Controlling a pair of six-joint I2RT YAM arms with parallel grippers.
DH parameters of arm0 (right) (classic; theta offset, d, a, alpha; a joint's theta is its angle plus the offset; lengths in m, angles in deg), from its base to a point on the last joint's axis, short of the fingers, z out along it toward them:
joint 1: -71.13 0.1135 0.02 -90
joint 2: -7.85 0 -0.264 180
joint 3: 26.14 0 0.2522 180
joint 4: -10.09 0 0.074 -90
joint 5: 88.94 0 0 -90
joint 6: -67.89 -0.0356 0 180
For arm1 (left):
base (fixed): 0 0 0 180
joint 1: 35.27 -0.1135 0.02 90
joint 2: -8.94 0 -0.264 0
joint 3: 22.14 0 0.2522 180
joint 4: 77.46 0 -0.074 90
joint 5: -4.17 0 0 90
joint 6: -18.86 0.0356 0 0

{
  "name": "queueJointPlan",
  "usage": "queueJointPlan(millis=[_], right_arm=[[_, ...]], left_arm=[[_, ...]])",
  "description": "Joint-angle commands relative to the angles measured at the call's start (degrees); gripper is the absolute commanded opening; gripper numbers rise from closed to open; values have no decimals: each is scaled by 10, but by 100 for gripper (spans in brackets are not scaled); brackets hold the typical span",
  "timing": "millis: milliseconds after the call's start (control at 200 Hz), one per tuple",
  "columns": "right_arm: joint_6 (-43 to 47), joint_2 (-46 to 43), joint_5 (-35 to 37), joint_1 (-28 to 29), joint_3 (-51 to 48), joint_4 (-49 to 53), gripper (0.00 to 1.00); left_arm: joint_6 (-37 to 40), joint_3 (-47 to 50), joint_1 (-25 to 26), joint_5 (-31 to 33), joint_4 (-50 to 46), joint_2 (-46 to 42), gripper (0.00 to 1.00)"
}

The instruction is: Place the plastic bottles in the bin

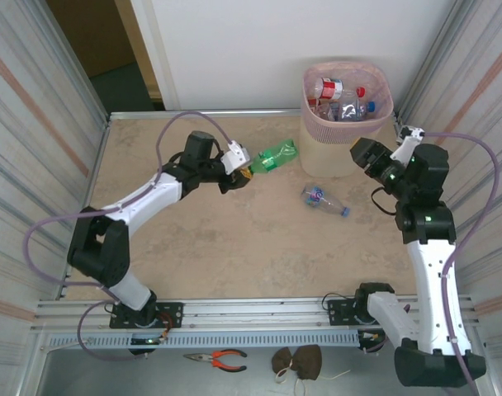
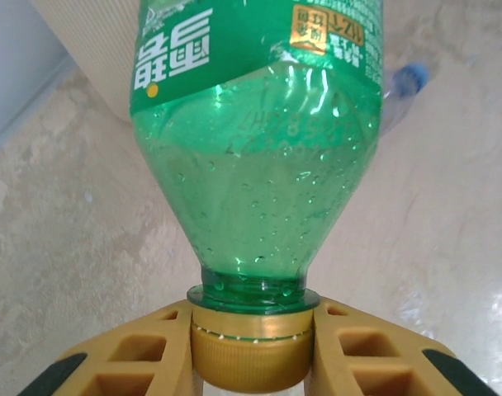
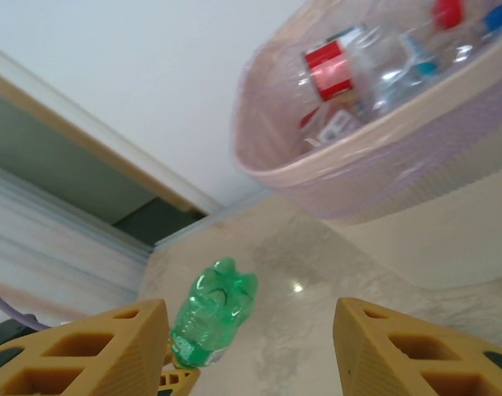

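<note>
Top view, left hand (image 1: 244, 169): pinched on the capped neck of the green bottle (image 1: 276, 157), with its arm stretched out over the bench (image 1: 210, 247).
Top view, green bottle: lies near level, its base pointing toward the bin (image 1: 329, 157) and just left of the bin's wall.
Top view, bin: stands at the far right of the bench by the back wall. The binned bottles (image 1: 338, 99) inside are clear, with red labels and coloured caps.
Top view, clear bottle (image 1: 321, 198): lies on the bench in front of the bin, between the two hands.
Top view, right hand (image 1: 362, 153): near the bin's right front, pointing left, with nothing in it.
Top view, near edge: orange-handled pliers (image 1: 220, 357) and a brown bundle (image 1: 297, 360) lie below the rail.
Left wrist, left hand: the fingers (image 2: 127, 363) press on either side of the yellow cap (image 2: 249, 355). The green bottle juts ahead, with droplets inside.
Left wrist, background: the bin wall is at upper left and the clear bottle's blue cap at upper right.
Right wrist, right hand: the fingers are spread wide and the gap is empty.
Right wrist, beyond: the green bottle's base faces the camera, and the bin with the binned bottles is at upper right.
</note>
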Motion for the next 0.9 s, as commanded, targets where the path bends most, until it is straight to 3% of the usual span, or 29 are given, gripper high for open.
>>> queueJointPlan(millis=[0, 235, 536, 897], right_arm=[[-36, 11, -2, 40, 4, -56, 56], [-9, 57, 5, 137, 35, -128, 65], [53, 114, -3, 210, 89, -185, 79], [69, 181, -21, 262, 144, -198, 77]], left_arm=[[-49, 17, 2, -48, 28, -56, 17], [-114, 15, 2, -114, 36, -117, 17], [-180, 0, 2, -181, 52, -157, 17], [-210, -3, 4, -187, 68, -177, 17]])
